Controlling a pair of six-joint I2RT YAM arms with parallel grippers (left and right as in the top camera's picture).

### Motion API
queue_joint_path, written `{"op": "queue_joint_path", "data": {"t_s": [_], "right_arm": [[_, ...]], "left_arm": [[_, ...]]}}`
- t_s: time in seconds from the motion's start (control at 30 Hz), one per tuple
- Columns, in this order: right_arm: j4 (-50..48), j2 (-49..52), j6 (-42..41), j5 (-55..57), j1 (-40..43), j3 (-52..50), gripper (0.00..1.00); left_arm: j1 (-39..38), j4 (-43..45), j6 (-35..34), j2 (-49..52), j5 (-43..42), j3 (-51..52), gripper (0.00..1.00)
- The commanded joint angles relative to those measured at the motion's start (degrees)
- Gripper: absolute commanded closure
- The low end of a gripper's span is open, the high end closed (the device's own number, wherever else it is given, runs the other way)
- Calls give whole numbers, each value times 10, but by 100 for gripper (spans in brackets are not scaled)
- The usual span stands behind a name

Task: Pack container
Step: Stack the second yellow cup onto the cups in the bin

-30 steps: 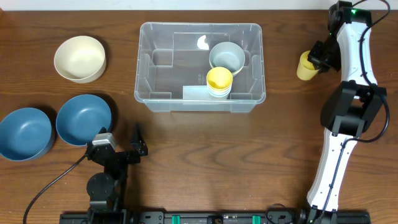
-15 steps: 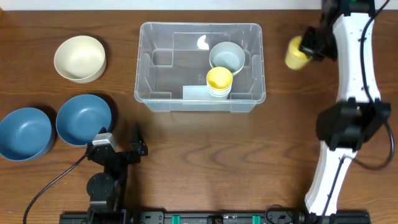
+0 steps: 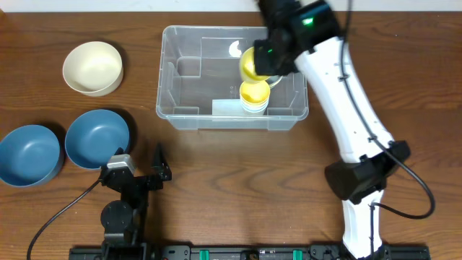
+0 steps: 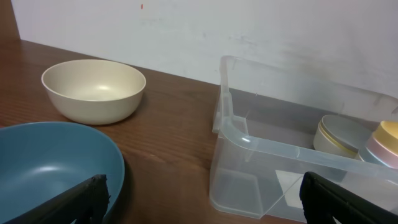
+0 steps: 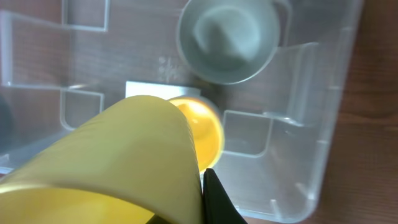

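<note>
The clear container [image 3: 189,87] stands at the back middle of the table. Inside it are a grey bowl [image 5: 227,38] and a stack of cups with a yellow one on top [image 3: 254,94]. My right gripper [image 3: 261,61] is shut on a yellow cup [image 3: 250,65] and hovers over the container's right half, just above the stack. In the right wrist view the held yellow cup [image 5: 118,168] fills the lower left, with one black finger [image 5: 215,200] pressed on its wall. My left gripper [image 3: 137,173] rests open at the near left, with nothing between its fingers [image 4: 81,198].
A cream bowl [image 3: 92,68] sits left of the container, and two blue bowls [image 3: 97,137] [image 3: 29,154] lie at the near left. In the left wrist view the nearer blue bowl [image 4: 50,165] lies just ahead of the left finger, the container's corner [image 4: 231,134] ahead on the right.
My right arm has swung left with the yellow cup, from beyond the container's right side to above its right half. The left arm has not moved.
</note>
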State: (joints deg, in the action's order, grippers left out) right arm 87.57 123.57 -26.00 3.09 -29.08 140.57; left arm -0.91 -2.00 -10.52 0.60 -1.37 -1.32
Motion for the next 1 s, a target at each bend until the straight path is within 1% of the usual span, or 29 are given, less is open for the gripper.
{"op": "queue_joint_path", "data": {"t_s": [0.0,0.13,0.97], "right_arm": [[0,15,-19,40,-14,0,97],[1,31,-23,40,-17,0,99],[27,76,-27,50,-13,-4,99]], "left_arm": [[2,-21,-1,-3,5,11,2],[2,-21,-1,-3,5,11,2],[2,-21,-1,-3,5,11,2]]}}
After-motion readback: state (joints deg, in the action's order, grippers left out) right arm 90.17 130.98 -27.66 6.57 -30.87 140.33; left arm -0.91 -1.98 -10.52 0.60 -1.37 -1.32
